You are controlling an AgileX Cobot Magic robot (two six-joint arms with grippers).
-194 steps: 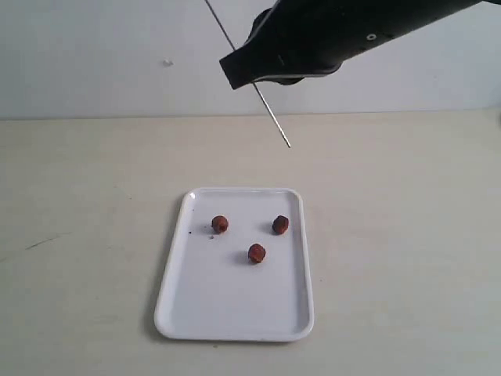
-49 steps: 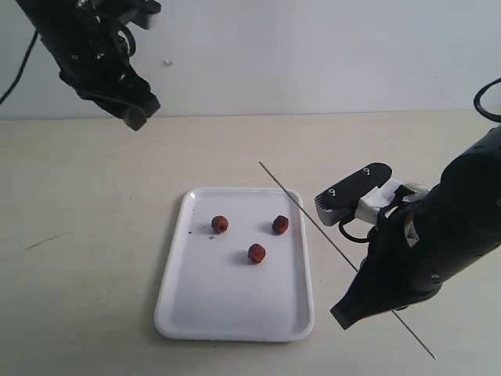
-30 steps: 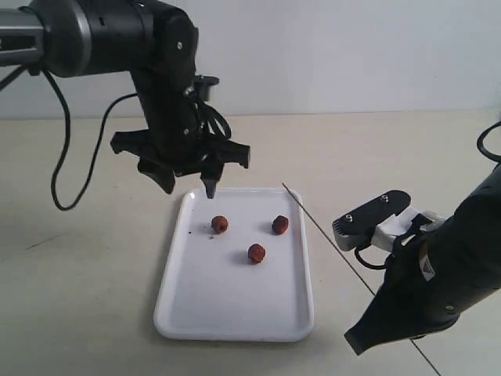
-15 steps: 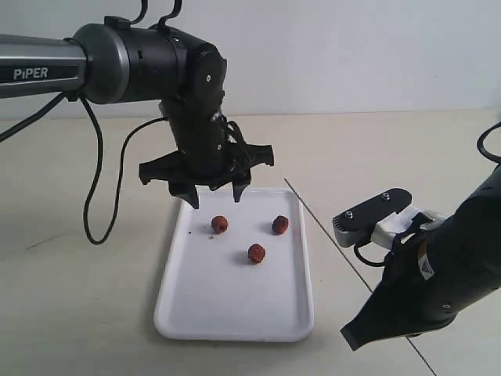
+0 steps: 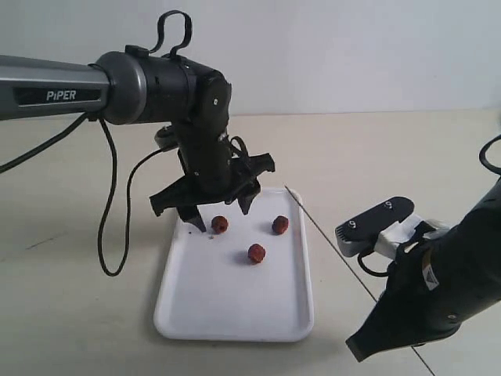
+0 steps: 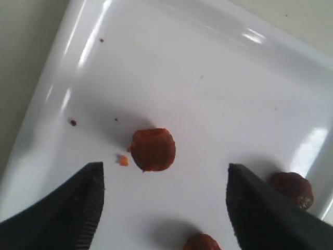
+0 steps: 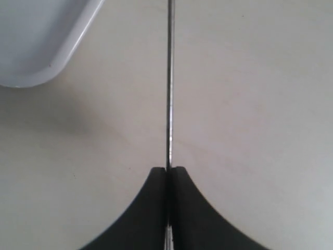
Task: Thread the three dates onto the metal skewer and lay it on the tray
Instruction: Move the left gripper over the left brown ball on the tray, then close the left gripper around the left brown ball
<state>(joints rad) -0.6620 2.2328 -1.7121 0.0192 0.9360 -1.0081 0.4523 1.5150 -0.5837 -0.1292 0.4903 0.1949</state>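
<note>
White, flat rectangular tray (image 5: 235,312) on the beige table (image 5: 407,157) holds three small wrinkled reddish-brown dates (image 5: 256,253), all loose. The black left gripper (image 5: 221,218) hangs spread wide, its fingers (image 6: 78,200) either side of the leftmost date (image 5: 220,225) without touching it. The black right gripper (image 7: 168,173) is clamped on the thin grey metal skewer (image 5: 325,239), which slants just beside the tray's right edge.

The tray (image 5: 235,309) is smooth, glossy white, plastic or enamel by the look of it, and throws back bright streaks of light. The three dates (image 5: 220,224) (image 5: 280,225) (image 5: 256,253) have dull, wrinkled, reddish-brown skins. The skewer (image 7: 168,78) is bare grey metal with a faint sheen. The left claw (image 6: 163,171) has matt black fingers (image 6: 78,208), finely ribbed along the inner edge. The right claw (image 7: 167,172) is smooth matt black as well. The left arm (image 5: 156,86) is satin black, with a grey metallic section further back. The bench (image 5: 78,274) is pale and matt, lightly scuffed.
</note>
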